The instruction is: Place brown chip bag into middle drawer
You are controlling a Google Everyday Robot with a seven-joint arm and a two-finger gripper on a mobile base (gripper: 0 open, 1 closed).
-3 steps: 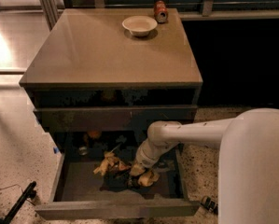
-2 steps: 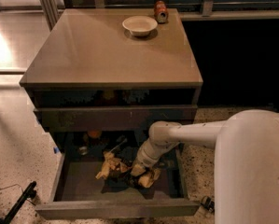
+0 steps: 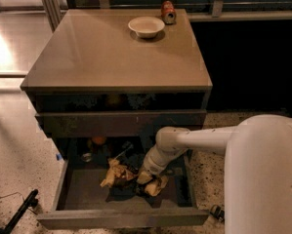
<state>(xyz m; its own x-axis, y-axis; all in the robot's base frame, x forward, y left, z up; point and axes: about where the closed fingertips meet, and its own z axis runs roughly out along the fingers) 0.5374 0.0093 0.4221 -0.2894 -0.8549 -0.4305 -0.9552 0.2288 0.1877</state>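
Observation:
The brown chip bag (image 3: 123,178) lies crumpled on the floor of the open middle drawer (image 3: 87,194), its tan-yellow ends showing at left and right. My gripper (image 3: 144,175) reaches down into the drawer from the right on a white arm and sits right at the bag's middle, touching it. The drawer is pulled out toward me, below the scratched grey drawer front (image 3: 121,123).
A white bowl (image 3: 146,26) and a small red-orange can (image 3: 168,11) stand at the back of the cabinet top (image 3: 87,57). An orange object (image 3: 98,141) and a small round item (image 3: 87,156) sit at the drawer's back left. A black rod (image 3: 19,211) lies on the floor at left.
The gripper and the bag have shifted slightly within the drawer; the bag's left end has moved a little toward the middle and sits lower.

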